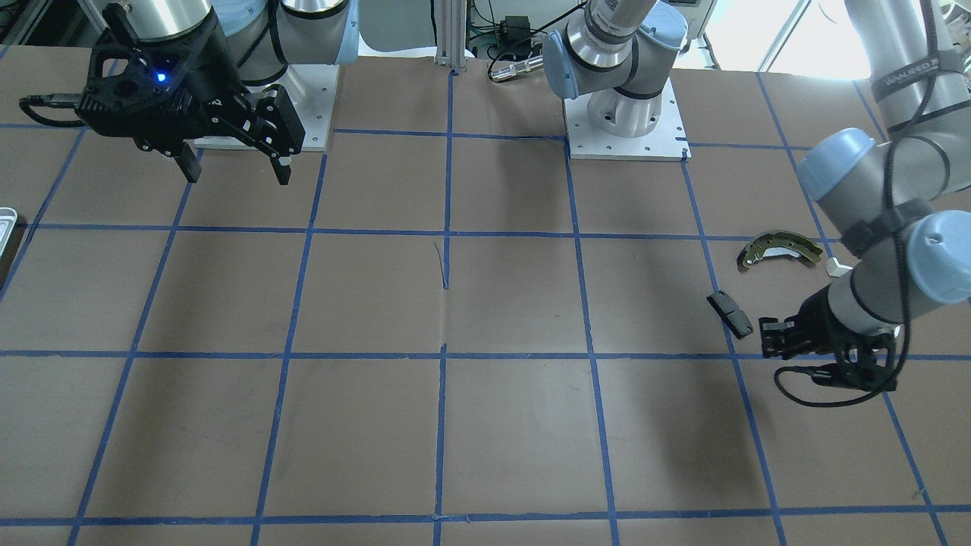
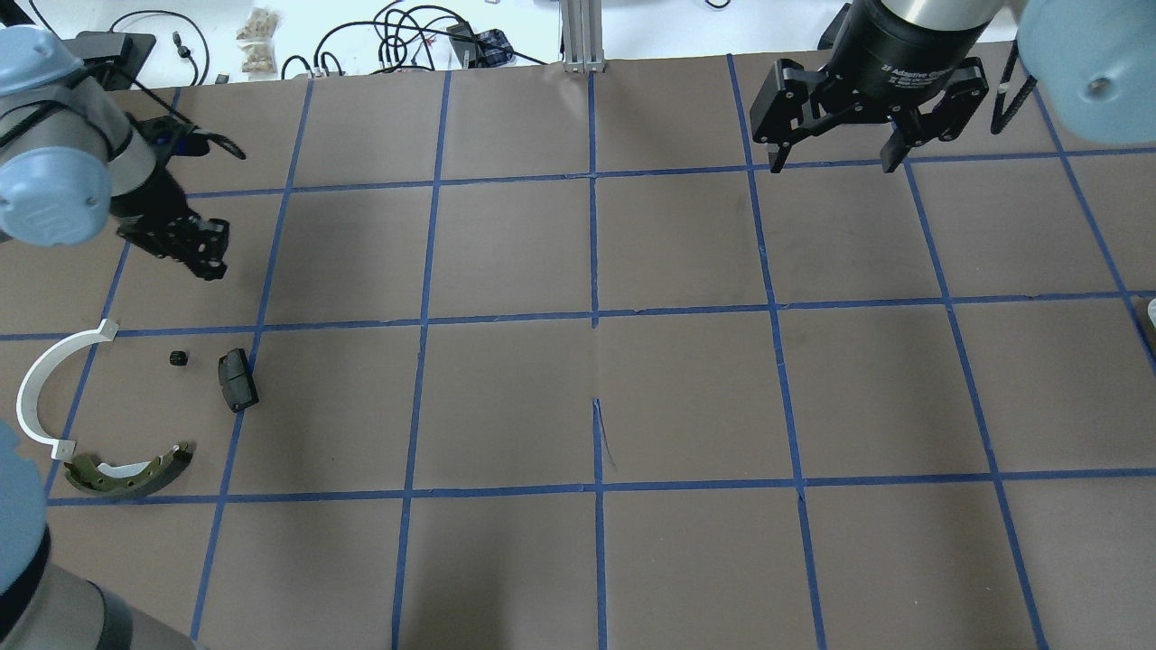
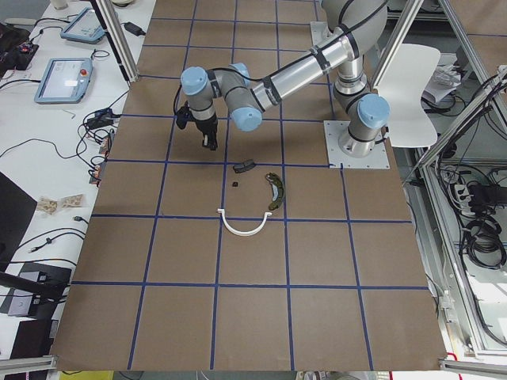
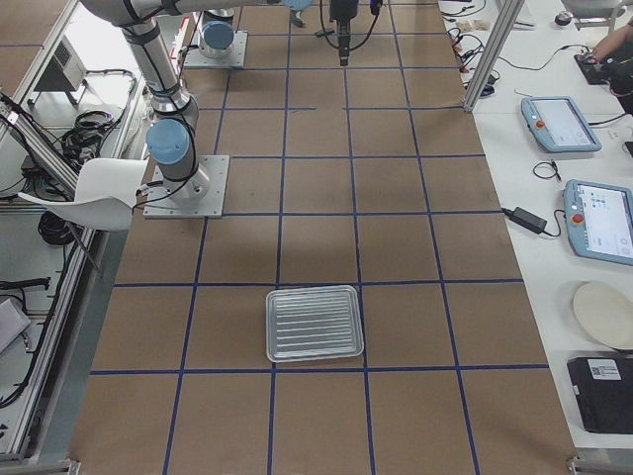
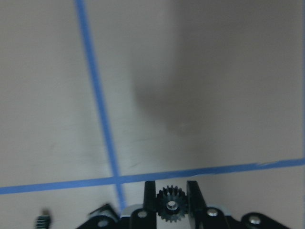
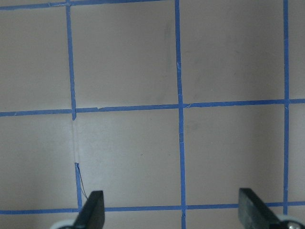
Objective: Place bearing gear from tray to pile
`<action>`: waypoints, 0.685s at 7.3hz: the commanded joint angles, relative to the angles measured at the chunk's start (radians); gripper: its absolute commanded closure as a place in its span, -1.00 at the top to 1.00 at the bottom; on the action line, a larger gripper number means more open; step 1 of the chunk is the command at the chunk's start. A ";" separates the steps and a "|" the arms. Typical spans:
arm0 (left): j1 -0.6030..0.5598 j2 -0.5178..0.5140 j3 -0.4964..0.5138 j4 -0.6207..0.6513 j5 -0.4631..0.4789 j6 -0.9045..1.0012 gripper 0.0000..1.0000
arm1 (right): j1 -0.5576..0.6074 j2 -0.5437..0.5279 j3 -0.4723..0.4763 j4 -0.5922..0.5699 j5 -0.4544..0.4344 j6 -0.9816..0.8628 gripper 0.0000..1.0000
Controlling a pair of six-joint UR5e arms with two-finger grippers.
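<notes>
My left gripper [image 2: 206, 260] is shut on a small black toothed bearing gear [image 5: 171, 206], held between its fingers above the table, just beyond the pile. The pile holds an olive-gold brake shoe [image 2: 131, 471], a white half-ring [image 2: 41, 388], a black pad [image 2: 237, 379] and a second small black gear [image 2: 178, 358]. The tray [image 4: 314, 323] lies at the left edge of the front view; only a sliver of it shows there. My right gripper [image 2: 833, 165] is open and empty, high over the table.
The table is brown paper with a blue tape grid [image 2: 594, 320]. Cables and small items [image 2: 406, 36] lie past its far edge. The arm bases [image 1: 626, 125] stand on white plates.
</notes>
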 commanded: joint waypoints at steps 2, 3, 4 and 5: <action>0.186 -0.039 -0.054 0.071 0.001 0.250 -0.58 | 0.000 -0.001 0.002 0.000 0.000 -0.001 1.00; 0.186 -0.047 -0.063 0.070 -0.014 0.256 -0.58 | 0.000 -0.001 0.000 0.001 0.000 0.000 1.00; 0.187 -0.051 -0.073 0.068 -0.045 0.253 -0.57 | 0.000 0.001 0.000 0.000 0.000 0.000 1.00; 0.186 -0.053 -0.085 0.062 -0.050 0.249 -0.56 | 0.000 -0.001 0.002 0.000 0.000 0.000 1.00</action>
